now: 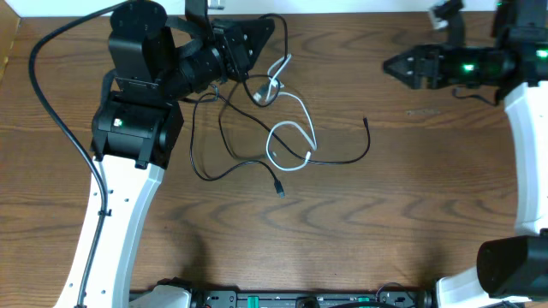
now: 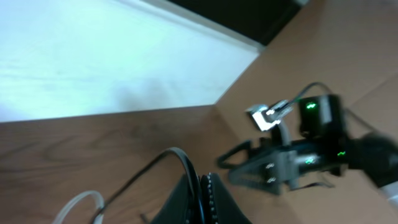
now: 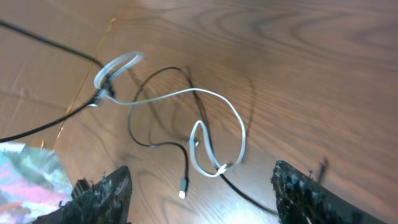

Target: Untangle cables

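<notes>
A tangle of thin cables lies mid-table: a looped white cable (image 1: 306, 115) and black cables (image 1: 342, 161), one ending in a small plug (image 1: 279, 190). My left gripper (image 1: 261, 36) is above the tangle's back end, shut on a black cable (image 2: 177, 152) that arcs out of the jaws (image 2: 200, 186). The white loop (image 2: 78, 202) lies just below it. My right gripper (image 1: 392, 65) is open wide and empty, off to the right of the tangle. Its view looks between the fingers (image 3: 202, 199) at the white cable (image 3: 233, 112) and the black cable (image 3: 185, 158).
The table's back edge and a white wall (image 1: 360, 5) run just behind the left gripper. The left arm's thick black robot cable (image 1: 51, 94) curves along the left side. My right arm (image 2: 292, 162) shows in the left wrist view.
</notes>
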{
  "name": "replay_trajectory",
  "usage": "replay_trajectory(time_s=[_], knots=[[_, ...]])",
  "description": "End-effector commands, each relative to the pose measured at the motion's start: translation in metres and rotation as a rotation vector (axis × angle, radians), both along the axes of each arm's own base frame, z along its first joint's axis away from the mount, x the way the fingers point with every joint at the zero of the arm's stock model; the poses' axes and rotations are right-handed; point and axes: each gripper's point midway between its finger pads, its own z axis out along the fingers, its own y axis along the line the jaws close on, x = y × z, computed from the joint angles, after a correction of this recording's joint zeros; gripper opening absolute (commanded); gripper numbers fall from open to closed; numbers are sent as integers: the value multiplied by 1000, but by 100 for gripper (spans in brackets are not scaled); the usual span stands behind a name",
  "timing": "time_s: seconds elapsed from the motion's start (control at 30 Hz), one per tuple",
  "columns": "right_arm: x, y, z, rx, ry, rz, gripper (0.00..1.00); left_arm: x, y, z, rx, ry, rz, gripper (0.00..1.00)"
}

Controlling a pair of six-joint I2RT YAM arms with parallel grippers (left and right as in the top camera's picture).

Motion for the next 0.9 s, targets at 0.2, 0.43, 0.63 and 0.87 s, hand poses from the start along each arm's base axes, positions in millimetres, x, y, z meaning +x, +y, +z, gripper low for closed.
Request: replay_trajectory(time_s=[0.2, 0.43, 0.63, 0.87], knots=[[-9, 85, 6, 107, 56, 122, 73, -13, -9, 5, -72, 68, -81, 7], [1, 114, -27, 119, 231, 54, 68, -15, -8, -3, -55, 99, -81, 7], [6, 139, -69, 102, 356, 48, 63, -15, -8, -5, -54, 105, -81, 7], [19, 163, -115, 97, 464, 10, 57, -14, -8, -3, -56, 97, -79, 7]])
